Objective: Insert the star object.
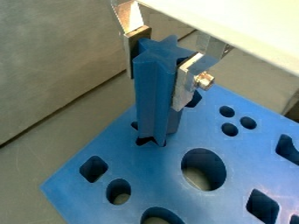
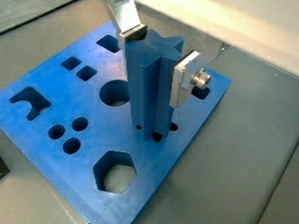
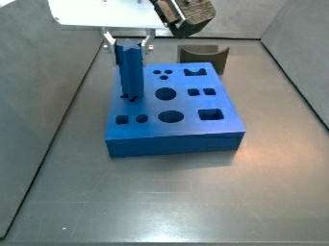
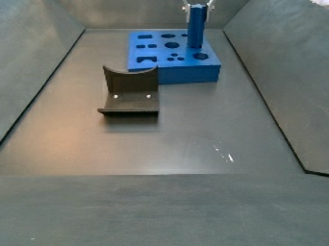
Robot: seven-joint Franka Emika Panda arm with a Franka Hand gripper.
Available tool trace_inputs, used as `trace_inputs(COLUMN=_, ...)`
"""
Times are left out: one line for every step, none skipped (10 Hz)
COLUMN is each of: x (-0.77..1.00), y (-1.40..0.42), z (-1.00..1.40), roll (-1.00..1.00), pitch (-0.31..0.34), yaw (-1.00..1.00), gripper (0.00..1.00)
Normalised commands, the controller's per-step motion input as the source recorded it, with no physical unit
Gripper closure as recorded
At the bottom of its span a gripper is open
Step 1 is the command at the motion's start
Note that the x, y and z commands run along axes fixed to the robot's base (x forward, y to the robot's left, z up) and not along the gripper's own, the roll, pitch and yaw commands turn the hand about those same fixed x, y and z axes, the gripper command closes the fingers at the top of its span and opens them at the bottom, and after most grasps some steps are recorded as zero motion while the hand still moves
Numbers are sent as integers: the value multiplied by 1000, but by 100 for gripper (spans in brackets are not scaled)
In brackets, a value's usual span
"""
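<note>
The star object (image 1: 155,96) is a tall blue ridged peg. It stands upright with its lower end on top of the star-shaped hole near the middle of one edge of the wide blue block (image 1: 128,179). All of its length rises above the block. My gripper (image 1: 162,57) is shut on the peg's upper part, with one silver finger (image 1: 187,80) on each side. Both wrist views show this; in the other one the gripper (image 2: 158,54) grips the peg (image 2: 149,92) over the block (image 2: 70,153). In both side views the peg (image 3: 130,69) (image 4: 197,27) stands on the block (image 3: 174,130) (image 4: 174,62) under the gripper (image 3: 129,40).
The block has several other shaped holes, among them a round one (image 1: 202,168) and a hexagonal one (image 2: 115,172). The dark fixture (image 4: 129,93) stands on the grey floor away from the block, and also shows behind the block (image 3: 202,55). Grey walls enclose the floor.
</note>
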Motion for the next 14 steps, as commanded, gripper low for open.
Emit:
trace_inputs(x=-197, y=0, z=-397, roll=7, pitch=0, yaw=746, gripper=100)
trace_inputs(x=-169, y=0, z=-329, roll=9, pitch=0, yaw=837, gripper=100)
trace_inputs(x=-114, y=-37, z=-257, roll=64, pitch=0, yaw=846, gripper=100)
trace_inputs(x=-17, y=-66, z=-254, roll=46, pitch=0, yaw=660, gripper=100)
trace_inputs(x=0, y=-43, z=-274, roll=24, pitch=0, yaw=571, gripper=100)
trace_inputs(x=0, y=-43, z=-300, roll=0, pitch=0, yaw=557, gripper=100)
trace_inputs(x=0, y=-66, z=-317, roll=0, pitch=0, yaw=540, gripper=100)
trace_inputs(x=0, y=-86, z=-371, roll=-44, pitch=0, yaw=529, gripper=100)
trace_inputs(x=0, y=-54, z=-423, roll=-94, pitch=0, yaw=597, gripper=100)
trace_inputs(x=0, y=-11, z=-463, roll=-121, pitch=0, yaw=623, gripper=100)
trace_inputs(x=0, y=-60, z=-480, roll=-84, pitch=0, yaw=540, gripper=100)
trace_inputs(x=0, y=-57, z=-509, roll=-123, pitch=0, yaw=574, gripper=100)
trace_inputs(x=0, y=-54, z=-534, roll=-163, pitch=0, yaw=563, gripper=100)
trace_inputs(x=57, y=-83, z=-589, roll=-153, pitch=0, yaw=309, gripper=100)
